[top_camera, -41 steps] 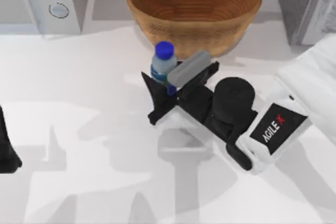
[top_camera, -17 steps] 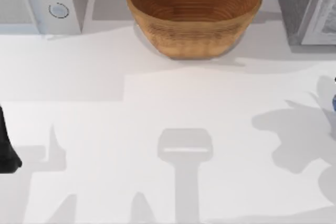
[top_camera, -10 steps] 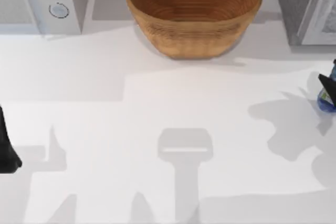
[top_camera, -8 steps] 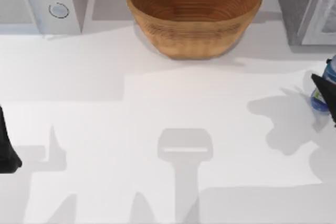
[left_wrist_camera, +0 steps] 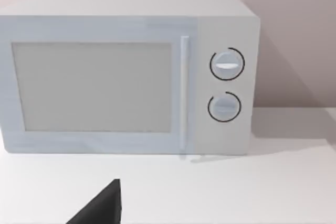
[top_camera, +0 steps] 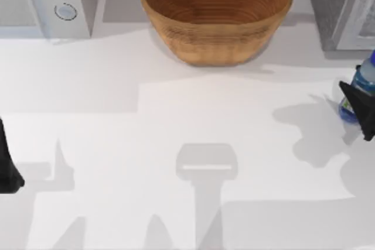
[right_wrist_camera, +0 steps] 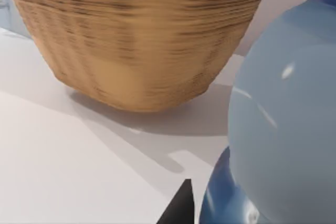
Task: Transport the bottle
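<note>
White table (top_camera: 117, 121), wicker bowl (top_camera: 217, 13) (back centre), microwave (top_camera: 47, 1)

Matte black pointed finger of the right end effector (top_camera: 358, 108); left arm (top_camera: 8, 165) equally black

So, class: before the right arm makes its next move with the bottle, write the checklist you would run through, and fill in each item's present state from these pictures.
1. Small clear plastic bottle with blue cap is at the right gripper, at the table's right edge in the top view: ok.
2. Bottle firmly clamped: cannot tell; the fingers are cut off by the picture's edge.
3. Bottle roughly upright, cap uppermost: ok.
4. Large brown wicker bowl stands apart from the bottle, at the back centre: ok.
5. White table between bottle and bowl bears nothing: ok.
6. Left gripper parked at the table's left edge, facing the white microwave: ok.
</note>
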Controlling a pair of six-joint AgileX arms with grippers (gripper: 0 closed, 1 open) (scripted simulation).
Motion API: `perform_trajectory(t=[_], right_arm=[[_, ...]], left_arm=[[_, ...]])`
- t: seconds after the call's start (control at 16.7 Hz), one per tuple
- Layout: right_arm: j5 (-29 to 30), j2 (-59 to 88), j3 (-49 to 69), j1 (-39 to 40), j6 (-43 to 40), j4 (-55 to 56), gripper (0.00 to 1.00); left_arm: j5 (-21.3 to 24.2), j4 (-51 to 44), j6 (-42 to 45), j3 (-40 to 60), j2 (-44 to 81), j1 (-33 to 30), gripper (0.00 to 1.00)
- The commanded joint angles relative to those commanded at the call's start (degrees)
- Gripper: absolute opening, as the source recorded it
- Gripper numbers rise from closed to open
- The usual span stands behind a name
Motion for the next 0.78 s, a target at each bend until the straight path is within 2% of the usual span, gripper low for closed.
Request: perform_trajectory(t=[0.66, 0.78], right_arm=[[0.0, 0.0, 0.0, 0.0, 0.0, 0.0, 0.98], [0.0, 0.0, 0.0, 0.0, 0.0, 0.0, 1.0]], left_arm=[[0.0, 0.0, 0.0, 0.0, 0.0, 0.0, 1.0], [0.0, 0.0, 0.0, 0.0, 0.0, 0.0, 1.0]])
